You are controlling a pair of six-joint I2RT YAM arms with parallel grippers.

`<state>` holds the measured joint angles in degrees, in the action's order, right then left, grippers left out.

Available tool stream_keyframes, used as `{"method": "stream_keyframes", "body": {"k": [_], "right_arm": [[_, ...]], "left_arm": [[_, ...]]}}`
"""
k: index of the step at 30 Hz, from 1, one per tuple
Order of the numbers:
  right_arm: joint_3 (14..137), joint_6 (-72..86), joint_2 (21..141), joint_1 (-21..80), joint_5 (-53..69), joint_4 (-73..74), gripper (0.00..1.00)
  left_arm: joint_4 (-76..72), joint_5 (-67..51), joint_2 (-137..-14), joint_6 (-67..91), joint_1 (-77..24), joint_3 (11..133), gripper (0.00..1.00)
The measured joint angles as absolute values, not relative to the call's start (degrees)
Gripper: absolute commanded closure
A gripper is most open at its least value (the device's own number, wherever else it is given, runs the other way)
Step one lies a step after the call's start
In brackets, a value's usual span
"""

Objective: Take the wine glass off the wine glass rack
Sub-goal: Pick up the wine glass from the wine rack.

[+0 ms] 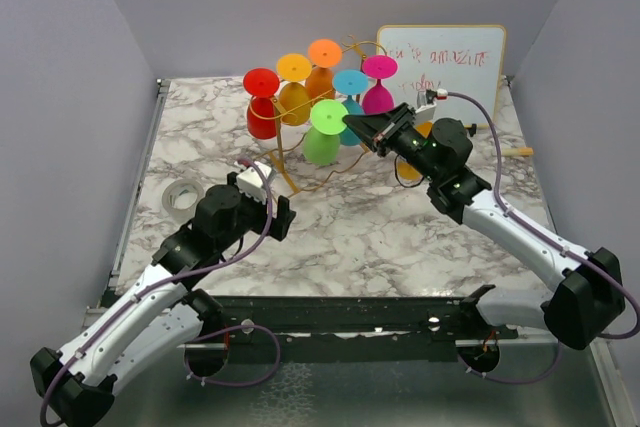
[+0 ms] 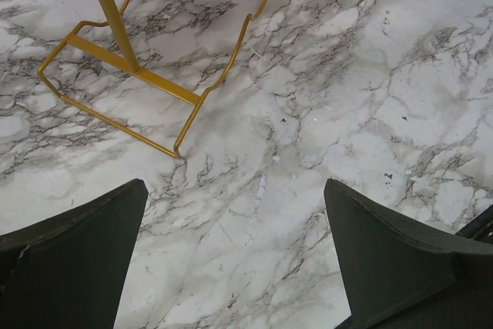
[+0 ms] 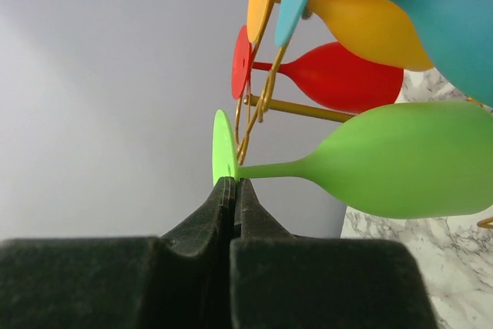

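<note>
The gold wire wine glass rack (image 1: 283, 160) stands at the back middle of the marble table; its foot shows in the left wrist view (image 2: 123, 81) and its rails in the right wrist view (image 3: 260, 98). Several coloured glasses hang from it upside down. The green wine glass (image 1: 321, 143) hangs at the front, its stem by the rail ends (image 3: 408, 161). My right gripper (image 1: 353, 123) is shut on the rim of the green glass's foot (image 3: 223, 148). My left gripper (image 2: 235, 213) is open and empty, well above the table just in front of the rack's foot.
Red (image 1: 261, 117), orange (image 1: 320, 77), teal (image 1: 350, 87) and magenta (image 1: 378, 95) glasses hang close around the green one. A yellow glass (image 1: 408, 169) stands behind my right arm. A whiteboard (image 1: 440, 62) leans at the back right. A tape roll (image 1: 180, 197) lies at the left.
</note>
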<state>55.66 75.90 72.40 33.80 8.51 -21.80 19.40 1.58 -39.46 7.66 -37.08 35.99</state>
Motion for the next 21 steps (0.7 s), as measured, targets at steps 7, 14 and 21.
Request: {"method": "stream_keyframes", "body": {"k": [7, 14, 21], "right_arm": [[47.79, 73.45, 67.57, 33.80, 10.79, -23.09, 0.99], [47.18, 64.66, 64.86, 33.80, 16.45, -19.16, 0.99], [46.48, 55.29, 64.18, 33.80, 25.61, -15.97, 0.99]], "left_arm": [[19.40, 4.49, -35.16, 7.46, -37.08, 36.10, 0.01], [19.38, 5.23, -30.24, 8.62, -37.08, 36.21, 0.01], [16.03, -3.49, -29.28, 15.88, -37.08, 38.24, 0.02]]}}
